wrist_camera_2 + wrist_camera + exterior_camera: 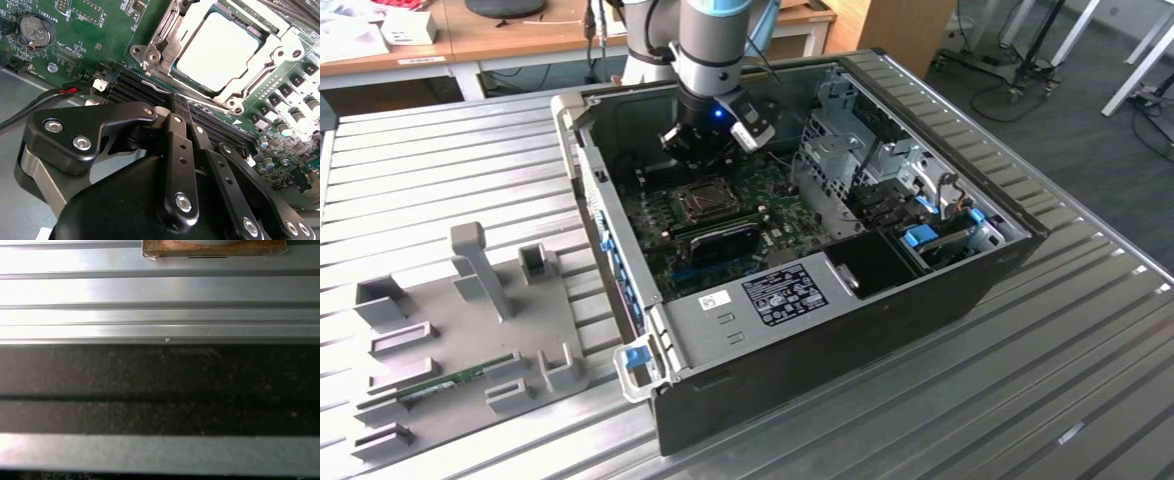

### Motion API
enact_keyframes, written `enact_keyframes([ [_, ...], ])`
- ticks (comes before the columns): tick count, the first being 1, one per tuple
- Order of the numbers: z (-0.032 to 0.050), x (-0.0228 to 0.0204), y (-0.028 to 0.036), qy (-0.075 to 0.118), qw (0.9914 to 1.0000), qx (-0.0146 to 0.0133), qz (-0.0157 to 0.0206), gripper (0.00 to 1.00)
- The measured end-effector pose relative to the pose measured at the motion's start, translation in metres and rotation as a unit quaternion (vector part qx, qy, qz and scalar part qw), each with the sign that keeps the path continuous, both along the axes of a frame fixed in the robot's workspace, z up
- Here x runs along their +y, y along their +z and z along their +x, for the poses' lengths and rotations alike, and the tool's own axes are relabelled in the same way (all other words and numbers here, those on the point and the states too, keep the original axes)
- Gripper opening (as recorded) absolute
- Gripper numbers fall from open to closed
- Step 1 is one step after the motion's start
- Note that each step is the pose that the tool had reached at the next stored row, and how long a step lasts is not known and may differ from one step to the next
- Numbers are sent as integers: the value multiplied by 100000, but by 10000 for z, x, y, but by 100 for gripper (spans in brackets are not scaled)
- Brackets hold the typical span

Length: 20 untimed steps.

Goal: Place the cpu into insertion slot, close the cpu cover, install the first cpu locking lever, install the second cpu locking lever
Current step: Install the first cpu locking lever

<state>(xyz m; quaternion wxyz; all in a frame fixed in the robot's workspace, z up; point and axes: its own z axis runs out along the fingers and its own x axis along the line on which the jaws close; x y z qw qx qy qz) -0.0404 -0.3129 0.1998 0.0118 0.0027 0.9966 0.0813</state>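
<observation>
a ribbed metal table [1067, 400] carries the open computer case [854, 330] and a grey fixture tray [454, 330].

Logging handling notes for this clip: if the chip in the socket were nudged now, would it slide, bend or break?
The chip probably would not slide, because the metal cover appears to lie over its edges. It looks flat and metal-faced, so it is likely stiff and light. Its smooth, shiny face would probably be slippery to grip.
</observation>
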Motion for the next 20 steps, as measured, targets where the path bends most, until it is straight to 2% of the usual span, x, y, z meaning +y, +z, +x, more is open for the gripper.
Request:
enact_keyframes([
  [20, 0, 0, -35, 1, 100000, 4, -11, 10],
])
